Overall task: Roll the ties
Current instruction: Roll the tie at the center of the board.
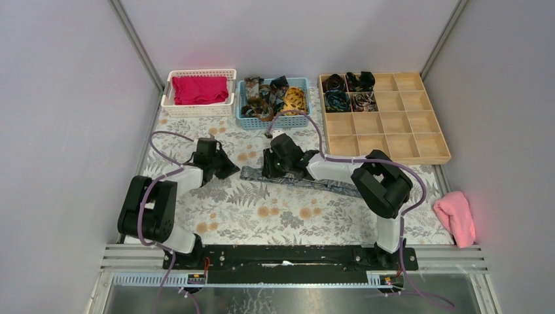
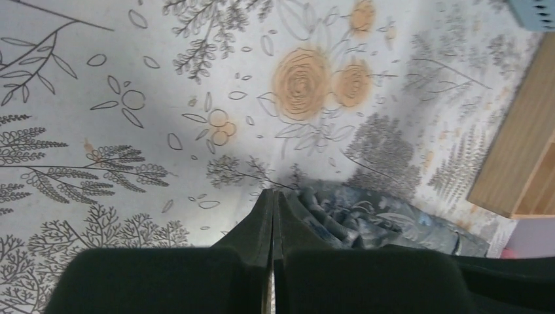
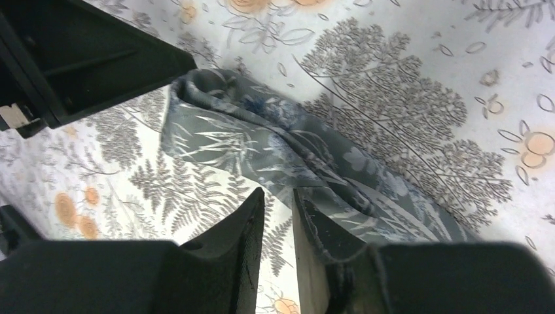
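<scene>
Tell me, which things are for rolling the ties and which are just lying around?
For the job: grey tie on the table, loose ties in the blue basket, rolled ties in the wooden tray.
Just lying about: magenta cloth in the white basket, pink cloth at the right edge.

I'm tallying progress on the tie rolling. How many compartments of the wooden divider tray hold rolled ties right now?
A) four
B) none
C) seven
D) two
A: the rolled ties fill four compartments at the tray's far-left corner, two in the back row and two just in front of them.
</scene>
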Controlling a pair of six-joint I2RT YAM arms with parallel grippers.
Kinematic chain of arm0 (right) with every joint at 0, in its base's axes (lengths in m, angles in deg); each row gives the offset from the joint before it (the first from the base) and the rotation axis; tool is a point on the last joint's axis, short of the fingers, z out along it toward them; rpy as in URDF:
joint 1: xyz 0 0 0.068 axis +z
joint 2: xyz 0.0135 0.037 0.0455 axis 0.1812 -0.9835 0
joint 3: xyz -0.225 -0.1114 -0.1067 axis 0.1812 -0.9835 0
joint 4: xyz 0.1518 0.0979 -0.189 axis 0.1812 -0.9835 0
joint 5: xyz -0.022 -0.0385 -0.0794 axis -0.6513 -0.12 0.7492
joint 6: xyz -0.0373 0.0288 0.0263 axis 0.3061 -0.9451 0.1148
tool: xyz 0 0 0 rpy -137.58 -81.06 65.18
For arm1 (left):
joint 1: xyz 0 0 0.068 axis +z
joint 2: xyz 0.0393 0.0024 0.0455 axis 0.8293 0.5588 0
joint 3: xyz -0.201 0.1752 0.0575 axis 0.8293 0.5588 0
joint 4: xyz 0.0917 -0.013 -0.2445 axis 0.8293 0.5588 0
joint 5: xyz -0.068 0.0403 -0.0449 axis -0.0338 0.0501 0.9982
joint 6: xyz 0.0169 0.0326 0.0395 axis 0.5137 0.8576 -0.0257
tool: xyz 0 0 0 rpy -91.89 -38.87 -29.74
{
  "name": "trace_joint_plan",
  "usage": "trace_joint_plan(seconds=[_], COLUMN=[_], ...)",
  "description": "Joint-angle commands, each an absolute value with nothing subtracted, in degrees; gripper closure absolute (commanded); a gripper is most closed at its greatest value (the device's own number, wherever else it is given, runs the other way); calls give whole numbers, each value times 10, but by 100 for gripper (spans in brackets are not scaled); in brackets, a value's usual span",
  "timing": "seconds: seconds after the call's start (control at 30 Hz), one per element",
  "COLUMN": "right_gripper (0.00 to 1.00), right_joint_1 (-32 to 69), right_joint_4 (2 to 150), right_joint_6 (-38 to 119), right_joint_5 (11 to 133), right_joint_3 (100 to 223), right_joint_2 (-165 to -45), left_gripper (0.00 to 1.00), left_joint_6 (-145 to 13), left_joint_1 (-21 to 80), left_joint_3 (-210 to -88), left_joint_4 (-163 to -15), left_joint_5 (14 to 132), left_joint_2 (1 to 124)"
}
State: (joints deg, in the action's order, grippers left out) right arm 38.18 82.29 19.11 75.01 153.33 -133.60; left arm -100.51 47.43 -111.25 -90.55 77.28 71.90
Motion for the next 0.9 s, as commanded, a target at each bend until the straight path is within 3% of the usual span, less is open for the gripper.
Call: trace_joint_plan(seconds=[0.0,0.43,0.87], right_gripper=[72,76,76], right_joint_1=[377,373,357], right_joint_4=[794,779,802], right_joint_6=[214,221,209], right_joint_5=[782,797,763], right_joint_3=[1543,1574,1572], right_joint_2=[-1339,-1416,-1449], left_gripper=[100,100,100], left_joint_6=[-988,-987,-1019], left_joint_1=[476,475,444], left_joint_3=[-1134,-1135,-1099], left_joint_4=[-894,-961,-1021], left_joint_5=[753,805,857], left_joint_2=[753,820,713])
